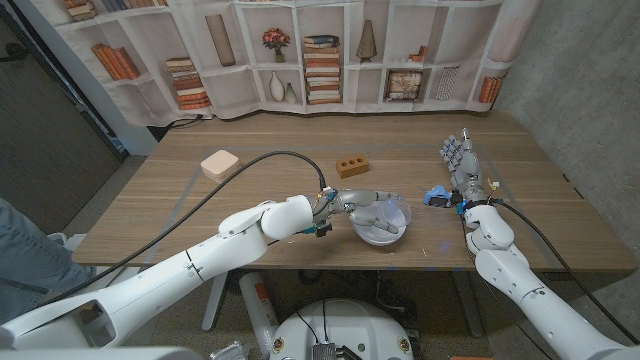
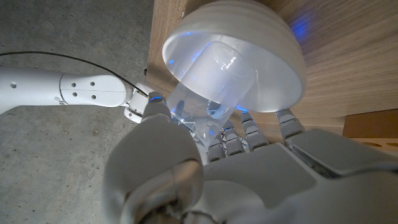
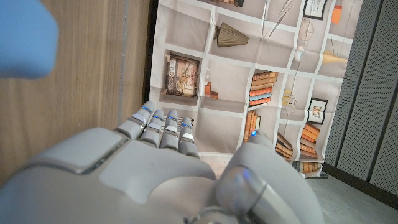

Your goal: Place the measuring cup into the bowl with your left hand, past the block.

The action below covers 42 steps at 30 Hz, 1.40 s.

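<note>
The clear measuring cup (image 2: 211, 78), released by the left robot hand (image 1: 362, 206), is inside the white bowl (image 1: 392, 234) near the counter's (image 1: 250, 215) front edge, its outline blurred, while the right robot hand (image 1: 462, 170) is seen empty, fingers extended.

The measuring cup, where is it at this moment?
In the head view the measuring cup is at the white bowl near the table's front edge, right of centre, released by the left robot hand, with the orange block behind it.
</note>
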Tool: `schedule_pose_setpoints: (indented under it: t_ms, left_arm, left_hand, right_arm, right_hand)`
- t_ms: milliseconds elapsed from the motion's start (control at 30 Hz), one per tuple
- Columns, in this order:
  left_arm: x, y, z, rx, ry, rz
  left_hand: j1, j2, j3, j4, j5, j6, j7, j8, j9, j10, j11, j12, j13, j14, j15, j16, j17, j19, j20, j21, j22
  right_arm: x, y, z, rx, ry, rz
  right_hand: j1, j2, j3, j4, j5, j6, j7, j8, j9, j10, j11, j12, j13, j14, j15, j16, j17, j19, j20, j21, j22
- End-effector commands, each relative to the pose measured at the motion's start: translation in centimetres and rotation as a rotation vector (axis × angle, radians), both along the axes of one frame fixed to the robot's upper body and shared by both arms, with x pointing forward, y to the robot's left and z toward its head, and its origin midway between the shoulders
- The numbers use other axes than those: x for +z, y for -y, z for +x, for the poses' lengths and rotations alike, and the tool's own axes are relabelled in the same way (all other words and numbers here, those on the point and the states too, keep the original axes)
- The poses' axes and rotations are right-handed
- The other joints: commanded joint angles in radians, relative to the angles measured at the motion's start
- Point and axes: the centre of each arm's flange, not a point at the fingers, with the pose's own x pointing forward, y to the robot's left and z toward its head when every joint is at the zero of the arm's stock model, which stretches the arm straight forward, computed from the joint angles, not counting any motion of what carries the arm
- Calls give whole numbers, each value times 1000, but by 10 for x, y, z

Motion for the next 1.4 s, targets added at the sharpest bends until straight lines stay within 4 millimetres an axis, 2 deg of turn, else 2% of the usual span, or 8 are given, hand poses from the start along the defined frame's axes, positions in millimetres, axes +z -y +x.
schedule_pose_setpoints:
  t_ms: [33,133,300,567,633,1400]
  left_arm:
    - [4,-7,-8,16,24,-9]
    - [4,-10,-10,27,29,-15]
    - [3,-17,-11,46,27,-32]
    - [4,-24,-10,63,28,-40]
    - [4,-25,-10,65,28,-41]
    - [11,-26,-4,64,25,-35]
  left_hand:
    - [-8,1,-5,1,11,-4,1,5,5,-5,3,3,6,-7,1,0,5,-9,5,-3,3]
    - [-10,0,-7,1,11,-4,8,7,5,-5,4,4,6,-7,2,1,5,-11,5,-3,3]
    - [-13,-3,-10,3,12,-5,20,11,5,-12,22,6,5,-9,5,3,5,-12,5,-2,3]
    - [-21,-8,-17,5,14,-21,51,10,5,-22,42,9,4,-18,13,4,5,-16,5,0,3]
    - [-25,-12,-21,6,16,-37,67,7,4,-31,49,9,3,-26,19,3,5,-19,5,0,3]
    - [-44,-23,-37,14,23,-74,83,7,4,-69,64,7,1,-56,30,2,5,-40,6,-3,3]
  right_arm:
    - [-1,-1,-3,1,-2,-6]
    - [-1,-1,-3,0,-2,-8]
    - [0,-2,-2,2,-4,-12]
    - [3,-8,2,11,-6,-18]
    - [3,-9,2,11,-7,-20]
    - [6,-8,2,-2,-8,-18]
  right_hand:
    - [4,10,-2,1,-3,6,-3,0,3,8,2,4,3,3,5,-4,3,-1,6,-4,3]
    - [4,10,-2,1,-3,7,-6,0,3,8,2,4,3,3,6,-4,3,-1,5,-4,3]
    - [4,10,-2,1,-3,8,-4,0,3,7,1,4,3,3,6,-4,3,-1,5,-4,3]
    - [4,11,-3,0,-3,8,-4,0,3,7,1,3,3,3,6,-3,3,-2,6,-4,3]
    - [4,11,-3,0,-3,8,-4,0,3,8,1,3,3,2,6,-4,3,-2,6,-5,3]
    - [5,12,-5,-2,-3,8,-6,0,3,8,3,3,3,1,5,-4,3,-3,7,-5,3]
